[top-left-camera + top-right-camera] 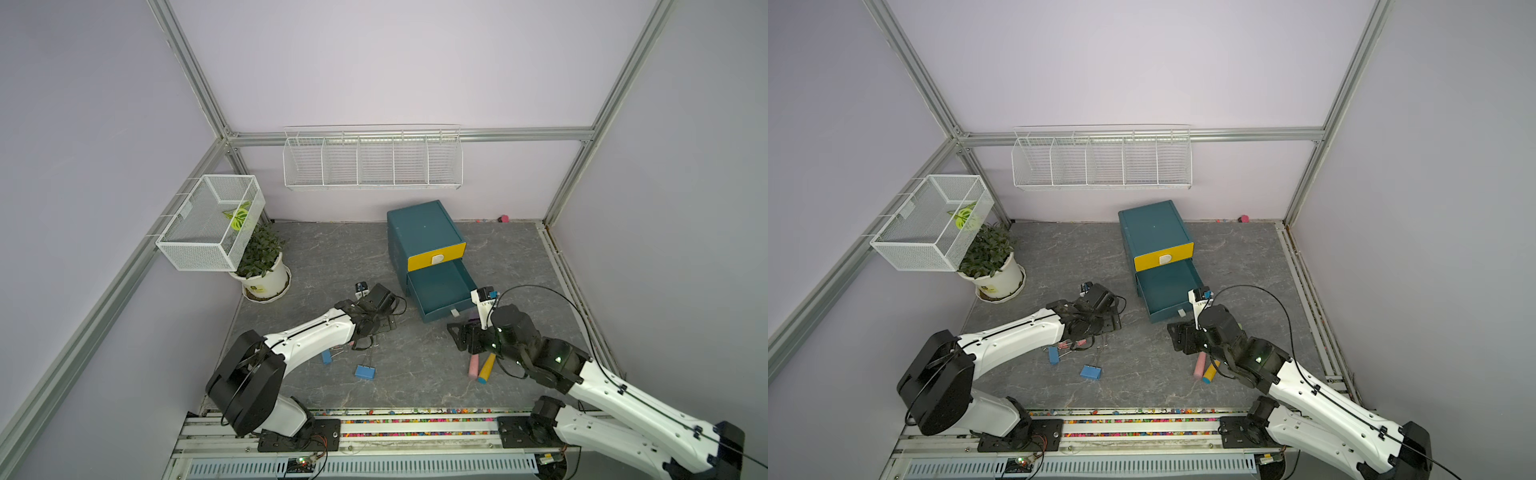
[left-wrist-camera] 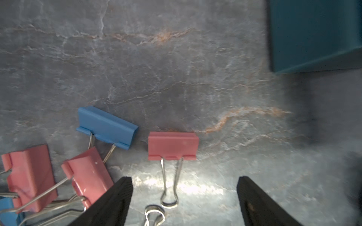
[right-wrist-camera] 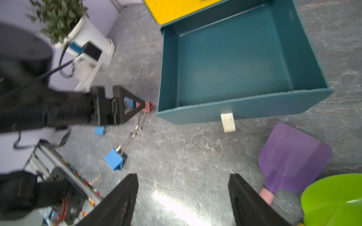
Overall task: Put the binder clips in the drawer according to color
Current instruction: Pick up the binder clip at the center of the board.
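Right wrist view: teal drawer (image 3: 235,58) open, bare; pink and blue binder clips (image 3: 114,159) unsorted at its left; left gripper (image 2: 184,178) and right gripper (image 3: 183,175) agape, empty.

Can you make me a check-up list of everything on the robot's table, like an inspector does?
Surface: grey marbled tabletop, no spills seen.
Job's things: pink clip, blue clip and others lie loose on the tabletop; teal drawer pulled open, no clips seen inside; yellow drawer shut.
Clutter: purple shovel and green shovel near the open drawer; potted plant.
Grippers: left gripper open over the pink clip's handles; right gripper open, holding nothing.
Cables: black cable loops above the right arm.
Surroundings: lilac walls, white wire baskets.
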`<action>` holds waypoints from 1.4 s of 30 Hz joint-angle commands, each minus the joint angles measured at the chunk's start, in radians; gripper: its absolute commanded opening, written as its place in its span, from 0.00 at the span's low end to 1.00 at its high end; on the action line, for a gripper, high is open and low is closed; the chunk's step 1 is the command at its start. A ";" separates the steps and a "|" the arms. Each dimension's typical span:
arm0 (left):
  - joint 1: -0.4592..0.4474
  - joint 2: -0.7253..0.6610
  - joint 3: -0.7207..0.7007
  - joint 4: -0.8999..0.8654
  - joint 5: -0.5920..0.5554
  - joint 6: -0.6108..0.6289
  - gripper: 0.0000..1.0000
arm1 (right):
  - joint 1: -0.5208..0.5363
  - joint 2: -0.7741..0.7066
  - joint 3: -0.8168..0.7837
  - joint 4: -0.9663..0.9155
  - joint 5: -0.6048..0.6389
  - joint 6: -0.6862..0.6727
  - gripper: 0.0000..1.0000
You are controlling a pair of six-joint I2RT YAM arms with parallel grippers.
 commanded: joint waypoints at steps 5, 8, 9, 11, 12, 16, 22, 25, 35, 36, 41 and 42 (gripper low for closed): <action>0.022 0.106 0.062 0.019 0.010 0.025 0.89 | 0.073 -0.014 0.051 -0.096 -0.054 -0.163 0.76; 0.030 0.136 0.064 0.044 0.024 0.024 0.88 | 0.083 0.000 0.083 -0.123 -0.079 -0.158 0.75; 0.030 0.145 0.068 0.048 0.027 0.024 0.88 | 0.087 -0.008 0.084 -0.124 -0.084 -0.150 0.75; 0.032 0.163 0.079 0.045 0.018 0.021 0.87 | 0.086 -0.023 0.083 -0.124 -0.095 -0.131 0.75; 0.034 0.170 0.084 0.043 0.013 0.021 0.87 | 0.087 -0.029 0.085 -0.127 -0.101 -0.121 0.75; 0.038 0.196 0.096 0.046 0.011 0.021 0.86 | 0.087 -0.058 0.085 -0.138 -0.103 -0.088 0.75; 0.038 0.214 0.093 0.049 0.000 0.020 0.73 | 0.086 -0.099 0.055 -0.127 -0.111 -0.081 0.75; 0.038 0.213 0.087 0.053 0.001 0.017 0.65 | 0.087 -0.116 0.036 -0.096 -0.139 -0.078 0.75; 0.038 0.159 0.120 0.002 -0.009 0.006 0.50 | 0.087 -0.135 0.034 -0.086 -0.115 -0.065 0.75; 0.039 0.146 0.121 -0.006 -0.011 0.003 0.50 | 0.087 -0.136 0.033 -0.084 -0.113 -0.065 0.74; 0.013 0.059 0.165 -0.074 -0.043 -0.007 0.50 | 0.087 -0.146 0.030 -0.084 -0.096 -0.059 0.74; 0.004 0.044 0.179 -0.089 -0.050 -0.009 0.50 | 0.087 -0.148 0.029 -0.087 -0.091 -0.059 0.74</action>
